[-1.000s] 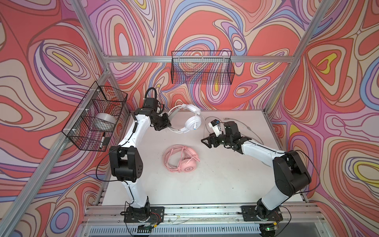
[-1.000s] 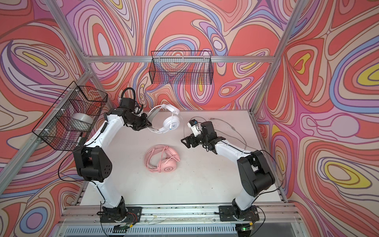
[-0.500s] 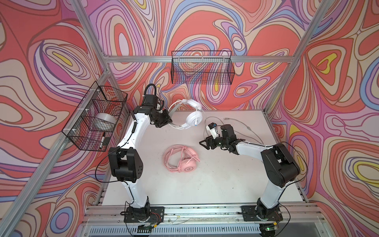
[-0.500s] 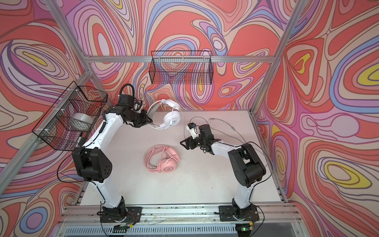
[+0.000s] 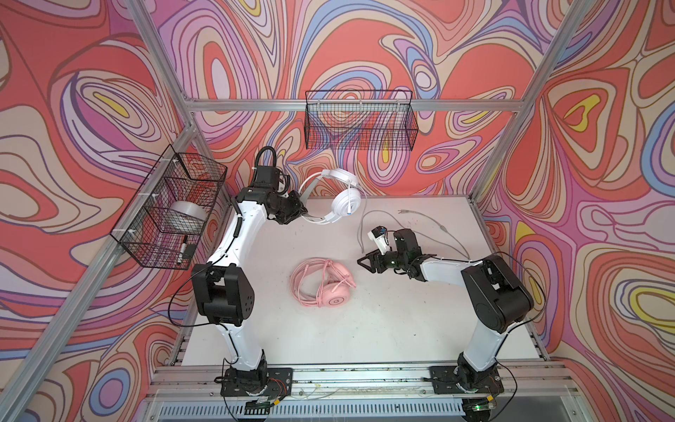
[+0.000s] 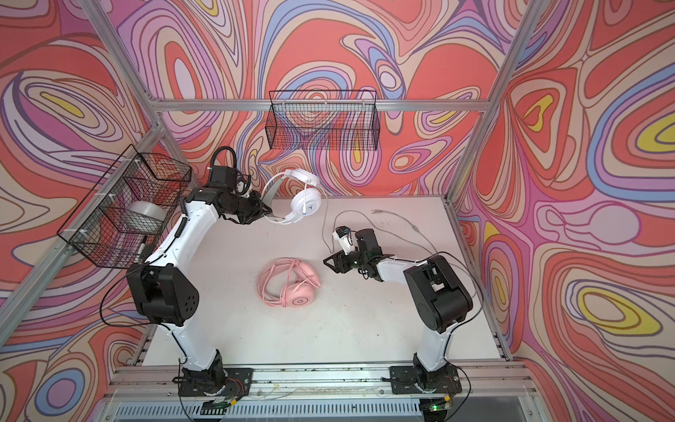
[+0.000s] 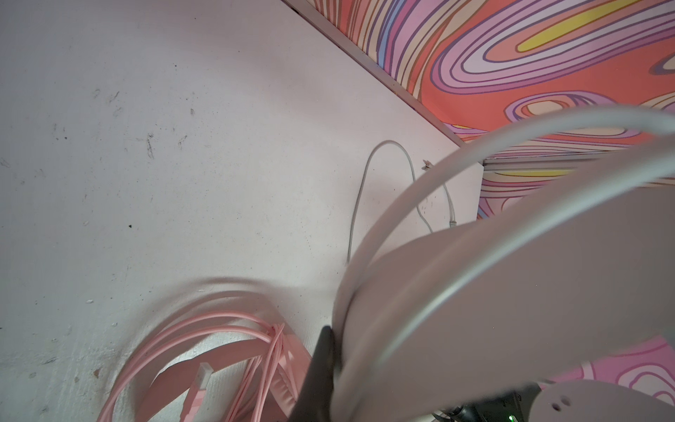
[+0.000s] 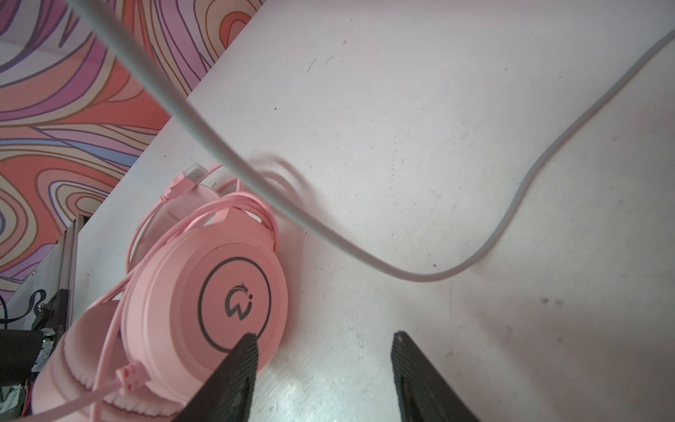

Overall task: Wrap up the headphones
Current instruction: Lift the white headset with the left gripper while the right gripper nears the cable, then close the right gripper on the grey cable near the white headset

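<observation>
White plastic over-ear headset (image 5: 343, 204), likely light and stiff, hangs clamped in the left gripper (image 5: 300, 215) fingers. Its limp grey cable (image 8: 416, 278), at 4 o'clock, suits the right gripper (image 5: 363, 262), fingers apart.

Front of table (image 5: 365, 329) free; pink headset (image 5: 323, 283) mid-table; grey cable (image 8: 412, 276) loops far right

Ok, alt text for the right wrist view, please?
A pink headset, its pink cable coiled around it, lies on the white table close to the open, empty jaws. A grey-white cable curves across the table past it.
</observation>
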Action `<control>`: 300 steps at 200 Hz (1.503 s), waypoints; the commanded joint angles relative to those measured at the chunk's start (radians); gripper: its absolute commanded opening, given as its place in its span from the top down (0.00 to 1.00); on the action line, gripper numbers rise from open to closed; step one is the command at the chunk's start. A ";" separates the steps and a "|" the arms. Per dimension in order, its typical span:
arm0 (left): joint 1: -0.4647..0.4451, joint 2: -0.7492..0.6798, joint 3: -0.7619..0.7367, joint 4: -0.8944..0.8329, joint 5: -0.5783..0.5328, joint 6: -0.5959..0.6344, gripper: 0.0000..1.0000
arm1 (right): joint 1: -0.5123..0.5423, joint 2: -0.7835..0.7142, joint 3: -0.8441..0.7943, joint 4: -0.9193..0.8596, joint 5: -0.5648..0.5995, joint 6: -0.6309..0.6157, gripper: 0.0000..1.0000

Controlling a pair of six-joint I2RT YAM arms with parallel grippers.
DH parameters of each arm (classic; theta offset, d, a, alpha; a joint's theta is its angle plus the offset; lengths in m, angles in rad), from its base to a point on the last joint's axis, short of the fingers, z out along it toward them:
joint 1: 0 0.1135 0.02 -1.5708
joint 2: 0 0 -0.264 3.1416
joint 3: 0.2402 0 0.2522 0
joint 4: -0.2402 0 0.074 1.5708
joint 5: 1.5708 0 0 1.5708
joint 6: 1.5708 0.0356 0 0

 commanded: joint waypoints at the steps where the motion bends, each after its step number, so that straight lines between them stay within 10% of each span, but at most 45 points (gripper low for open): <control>1: -0.004 -0.033 0.024 0.035 0.046 -0.021 1.00 | -0.003 0.018 -0.001 0.052 0.004 0.006 0.36; 155: -0.004 -0.038 -0.016 0.031 0.027 -0.013 1.00 | -0.003 0.197 0.002 0.486 0.059 0.034 0.40; 251: -0.003 -0.030 -0.028 0.039 0.022 -0.024 1.00 | -0.002 0.164 -0.026 0.462 0.028 0.021 1.00; 300: -0.003 -0.025 -0.035 0.043 0.005 -0.022 1.00 | -0.003 -0.002 -0.080 0.275 0.083 -0.056 1.00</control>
